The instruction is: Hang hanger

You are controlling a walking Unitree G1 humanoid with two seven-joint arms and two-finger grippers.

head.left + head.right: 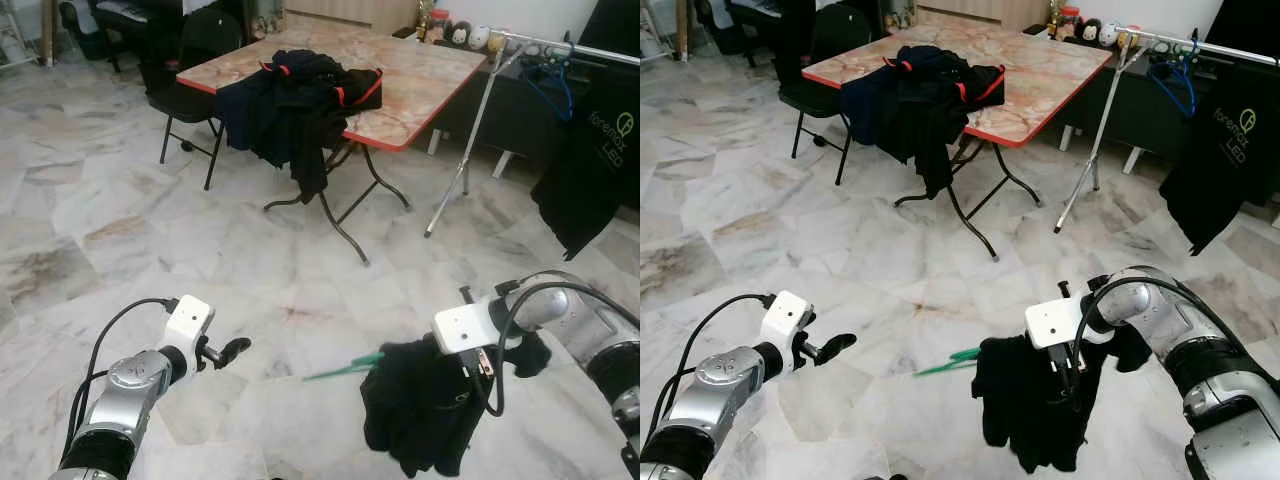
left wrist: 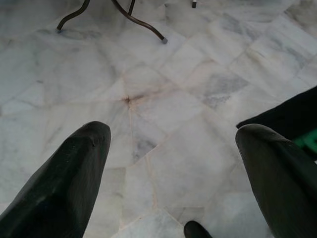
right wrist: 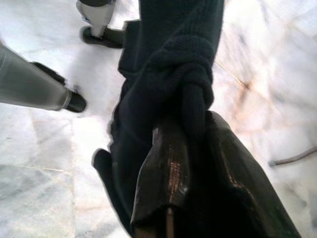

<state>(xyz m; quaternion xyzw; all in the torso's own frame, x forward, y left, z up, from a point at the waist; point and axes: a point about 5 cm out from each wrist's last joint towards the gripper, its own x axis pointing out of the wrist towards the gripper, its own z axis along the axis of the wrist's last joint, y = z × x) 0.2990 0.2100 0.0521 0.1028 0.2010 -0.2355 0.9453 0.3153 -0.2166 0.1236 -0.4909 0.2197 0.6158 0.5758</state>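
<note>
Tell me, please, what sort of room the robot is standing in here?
Probably a living or utility room in a home: a marble tile floor, a folding table heaped with dark clothes, and a metal clothes rack holding a hung black shirt.

floor [image 1: 150, 230]: open ahead | obstacles: table [image 1: 420, 90], chair [image 1: 195, 100] | rack [image 1: 560, 48]: far right

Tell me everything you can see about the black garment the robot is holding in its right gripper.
The black garment looks like a knitted top, with ribbed weave showing in the right wrist view. It hangs limp and bunched below the right gripper, whose fingers are clamped on a gathered fold of it. It is off the marble floor. A green hanger pokes out sideways from its upper edge, towards the left gripper, which is open and not touching it.
</note>
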